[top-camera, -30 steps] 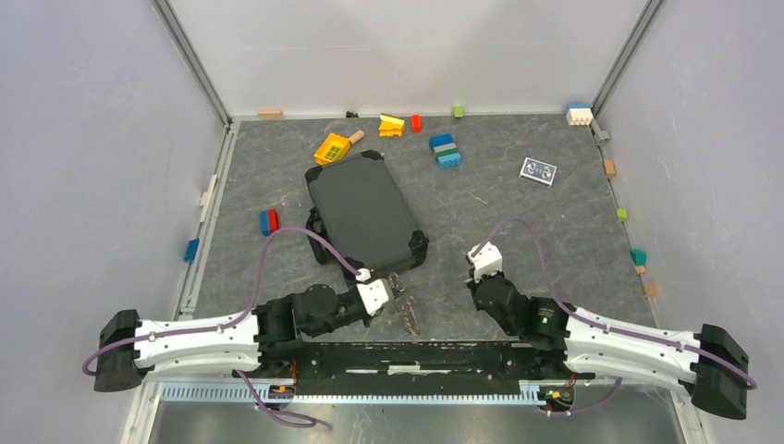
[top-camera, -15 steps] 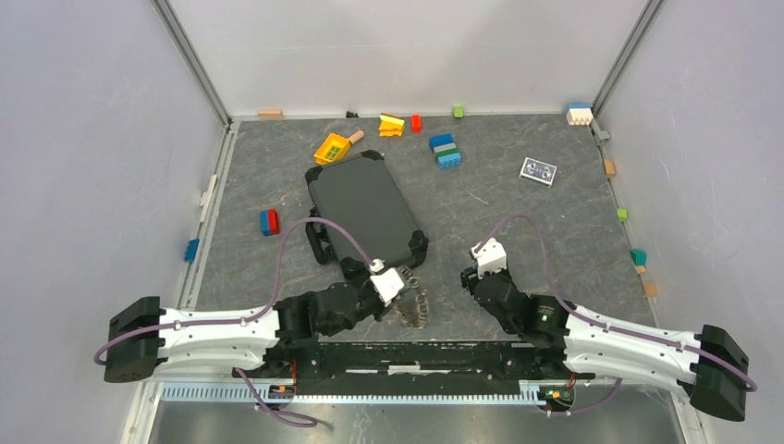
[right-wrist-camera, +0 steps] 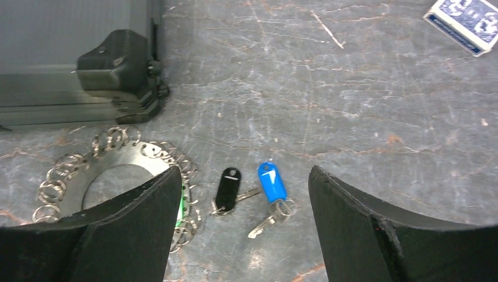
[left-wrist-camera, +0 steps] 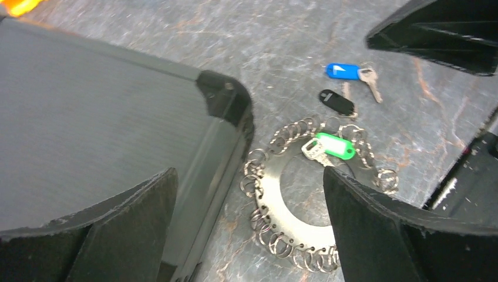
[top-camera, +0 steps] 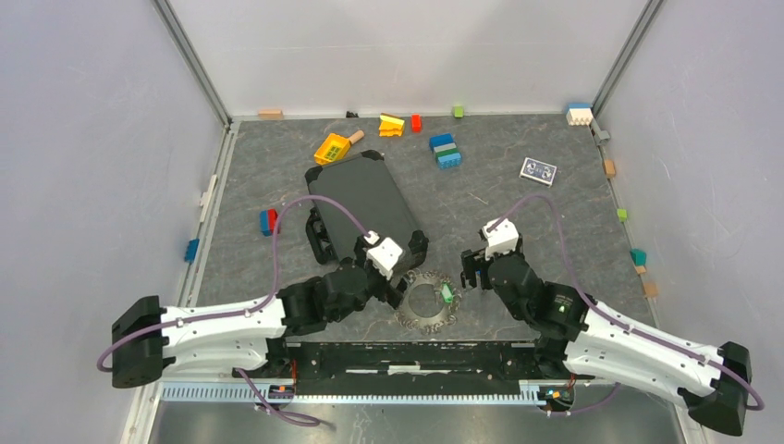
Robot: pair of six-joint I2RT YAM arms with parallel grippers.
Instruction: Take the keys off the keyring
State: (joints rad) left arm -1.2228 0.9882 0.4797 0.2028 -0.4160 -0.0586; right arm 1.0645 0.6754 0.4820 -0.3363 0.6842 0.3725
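The keyring [top-camera: 427, 302] is a flat metal ring rimmed with many small split rings, lying flat on the table [left-wrist-camera: 276, 197] [right-wrist-camera: 117, 161]. A green-tagged key [left-wrist-camera: 332, 145] [top-camera: 447, 293] rests on its band. A blue-tagged key [right-wrist-camera: 271, 182] [left-wrist-camera: 343, 71] lies loose beside it. A black-tagged key [right-wrist-camera: 227, 185] [left-wrist-camera: 336, 101] sits at the rim; whether it is joined I cannot tell. My left gripper [top-camera: 399, 289] [left-wrist-camera: 249, 171] hangs open over the ring's left side. My right gripper [top-camera: 470, 271] [right-wrist-camera: 245, 170] stands open above the two tagged keys, holding nothing.
A black hard case [top-camera: 365, 208] [left-wrist-camera: 88, 117] [right-wrist-camera: 70, 53] lies just behind the ring, its corner close to my left fingers. A card box [top-camera: 538, 170] [right-wrist-camera: 467, 17] lies at the far right. Toy bricks [top-camera: 446, 151] are scattered along the back and sides.
Both grippers have opened. The keyring, earlier held edge-on in my left gripper, now lies flat on the table. Both arms have reached further forward.
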